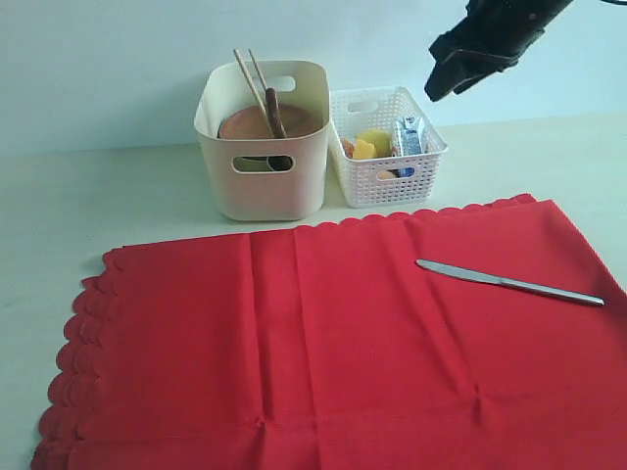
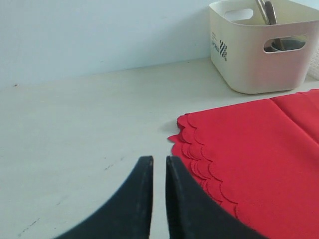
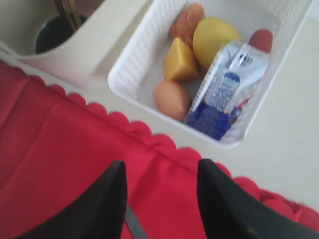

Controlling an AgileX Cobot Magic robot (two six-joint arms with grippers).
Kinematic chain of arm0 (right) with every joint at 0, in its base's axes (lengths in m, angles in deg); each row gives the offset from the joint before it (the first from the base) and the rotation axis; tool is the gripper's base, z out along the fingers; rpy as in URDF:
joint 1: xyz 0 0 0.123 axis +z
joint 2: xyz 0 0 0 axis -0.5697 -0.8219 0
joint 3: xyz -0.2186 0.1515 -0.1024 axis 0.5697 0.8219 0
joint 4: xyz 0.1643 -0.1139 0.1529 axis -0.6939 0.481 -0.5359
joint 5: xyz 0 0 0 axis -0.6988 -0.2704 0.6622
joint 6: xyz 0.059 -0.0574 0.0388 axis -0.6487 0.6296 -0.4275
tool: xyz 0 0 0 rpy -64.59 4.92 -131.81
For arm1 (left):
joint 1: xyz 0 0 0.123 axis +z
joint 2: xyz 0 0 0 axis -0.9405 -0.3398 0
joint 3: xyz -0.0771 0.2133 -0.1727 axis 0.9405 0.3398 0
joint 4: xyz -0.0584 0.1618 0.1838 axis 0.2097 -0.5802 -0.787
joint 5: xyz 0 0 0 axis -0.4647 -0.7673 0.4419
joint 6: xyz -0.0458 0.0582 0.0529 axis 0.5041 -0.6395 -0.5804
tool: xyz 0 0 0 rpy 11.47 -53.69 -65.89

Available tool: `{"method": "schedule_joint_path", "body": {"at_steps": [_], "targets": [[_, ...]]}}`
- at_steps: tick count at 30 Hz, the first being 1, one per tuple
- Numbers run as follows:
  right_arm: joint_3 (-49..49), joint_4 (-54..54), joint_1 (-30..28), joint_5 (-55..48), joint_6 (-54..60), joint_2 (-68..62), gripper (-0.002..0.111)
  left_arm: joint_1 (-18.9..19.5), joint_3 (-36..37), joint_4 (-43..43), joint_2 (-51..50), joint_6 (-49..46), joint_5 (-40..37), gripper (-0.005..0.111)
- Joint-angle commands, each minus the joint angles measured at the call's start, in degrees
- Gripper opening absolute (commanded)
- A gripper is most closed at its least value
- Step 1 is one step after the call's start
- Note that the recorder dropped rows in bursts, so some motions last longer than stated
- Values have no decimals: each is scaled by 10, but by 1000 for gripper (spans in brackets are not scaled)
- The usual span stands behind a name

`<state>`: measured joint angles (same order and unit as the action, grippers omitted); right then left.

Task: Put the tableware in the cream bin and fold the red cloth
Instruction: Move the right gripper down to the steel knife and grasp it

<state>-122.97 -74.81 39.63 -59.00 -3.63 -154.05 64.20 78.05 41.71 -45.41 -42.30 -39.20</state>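
Steel, slim and slippery, the silver knife is lying flat on the red cloth, light but awkward to pinch, probably best across its handle, while the right gripper is hovering overhead, jaws parted, empty.

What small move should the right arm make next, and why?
Probably lower the right gripper toward the silver knife. Its jaws stand apart and hold nothing, and the knife is the only tableware lying on the red cloth, outside the cream bin.
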Motion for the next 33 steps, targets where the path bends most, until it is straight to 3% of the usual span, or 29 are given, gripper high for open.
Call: {"method": "schedule_joint_path", "body": {"at_steps": [1,9,18,25,33], "targets": [[91,45,0,-1,26,44,43,-3,0,-3,3,-2,3,12],[251,145,0,-1,35,83,43,-3,0,-3,3,-2,3,12],[406,267,0,119,35,83,43,-3,0,-3,3,-2,3,12],[432,280,0,185,36,83,43,-3,0,-3,3,-2,3,12],[432,224,0,185,108,74,43,-3,0,-3,3,-2,3,12]]}}
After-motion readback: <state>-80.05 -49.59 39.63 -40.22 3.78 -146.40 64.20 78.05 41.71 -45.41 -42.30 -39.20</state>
